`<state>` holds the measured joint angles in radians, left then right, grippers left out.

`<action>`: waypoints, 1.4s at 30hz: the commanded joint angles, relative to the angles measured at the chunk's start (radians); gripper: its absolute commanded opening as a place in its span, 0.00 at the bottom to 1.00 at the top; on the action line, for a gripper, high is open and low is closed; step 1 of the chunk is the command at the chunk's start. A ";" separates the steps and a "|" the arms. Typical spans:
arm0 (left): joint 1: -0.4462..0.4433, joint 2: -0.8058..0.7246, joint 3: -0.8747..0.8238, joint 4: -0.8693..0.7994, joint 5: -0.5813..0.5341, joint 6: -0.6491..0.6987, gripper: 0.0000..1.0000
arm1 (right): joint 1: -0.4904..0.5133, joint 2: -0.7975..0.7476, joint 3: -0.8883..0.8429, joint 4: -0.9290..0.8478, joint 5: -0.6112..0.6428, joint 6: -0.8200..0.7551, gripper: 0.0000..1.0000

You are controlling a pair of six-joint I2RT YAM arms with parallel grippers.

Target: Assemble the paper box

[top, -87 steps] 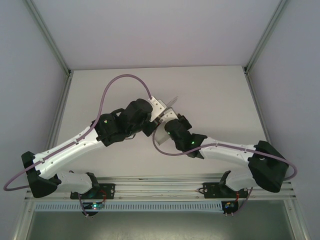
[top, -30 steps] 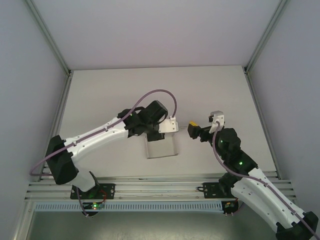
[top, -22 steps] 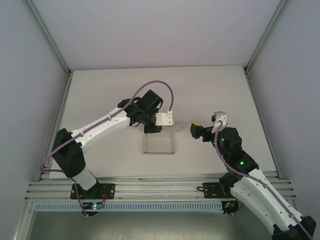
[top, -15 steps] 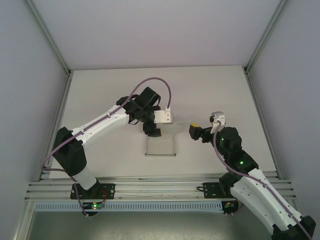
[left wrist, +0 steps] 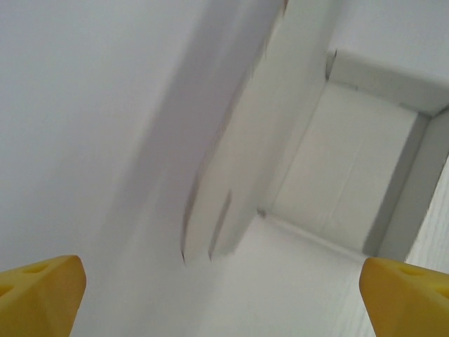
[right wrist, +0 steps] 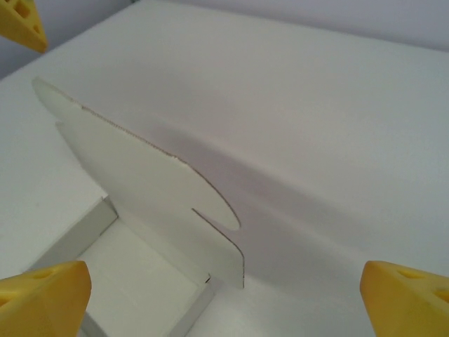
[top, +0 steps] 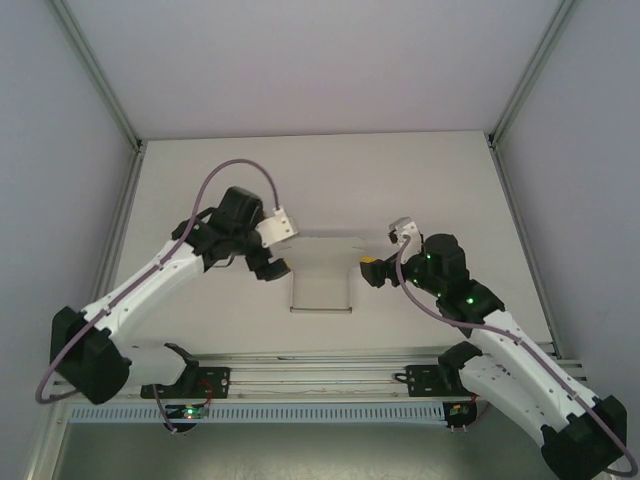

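No text, label, brand, number or sign can be read. Nothing legible is seen on the box (top: 320,290) or on the table (top: 430,180).

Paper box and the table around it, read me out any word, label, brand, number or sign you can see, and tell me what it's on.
No readable text anywhere.
paper box: plain white card, nothing printed on the walls or on the raised flap.
table: bare white surface, no label or marking.
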<state>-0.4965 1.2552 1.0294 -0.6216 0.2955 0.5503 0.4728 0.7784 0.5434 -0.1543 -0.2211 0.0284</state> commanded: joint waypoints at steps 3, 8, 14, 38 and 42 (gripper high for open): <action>0.061 -0.067 -0.118 0.149 0.126 -0.092 1.00 | -0.012 0.164 0.096 -0.053 -0.114 -0.134 0.91; 0.103 0.024 -0.071 0.123 0.171 -0.065 0.97 | -0.030 0.274 0.148 -0.072 -0.140 -0.191 0.85; 0.105 0.135 -0.017 0.087 0.254 0.031 0.92 | -0.083 0.378 0.189 -0.067 -0.241 -0.248 0.72; 0.102 0.216 0.032 0.079 0.262 0.000 0.00 | -0.099 0.471 0.199 -0.053 -0.307 -0.235 0.07; 0.080 0.191 0.015 0.126 0.143 -0.076 0.00 | -0.085 0.427 0.179 -0.017 -0.169 -0.163 0.04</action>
<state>-0.4049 1.4708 1.0412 -0.5259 0.5415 0.5465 0.3779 1.2469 0.7315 -0.2070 -0.5026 -0.2062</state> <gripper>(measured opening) 0.051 0.059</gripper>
